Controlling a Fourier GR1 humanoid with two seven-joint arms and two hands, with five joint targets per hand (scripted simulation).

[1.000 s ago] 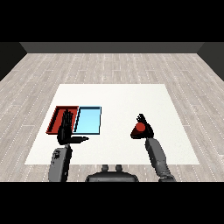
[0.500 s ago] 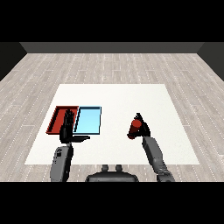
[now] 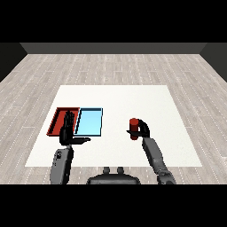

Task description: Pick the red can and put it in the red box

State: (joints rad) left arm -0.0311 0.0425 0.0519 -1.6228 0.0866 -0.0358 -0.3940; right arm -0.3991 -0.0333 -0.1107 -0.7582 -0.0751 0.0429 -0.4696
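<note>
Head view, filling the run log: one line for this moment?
right hand: shut on can | left hand: open, over red tray | can: upright, right of blue tray

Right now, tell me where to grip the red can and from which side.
Grip the red can around its round side wall, coming from its right. It is held upright above the table, so its sides are exposed, and the right hand already curls round it there.
</note>
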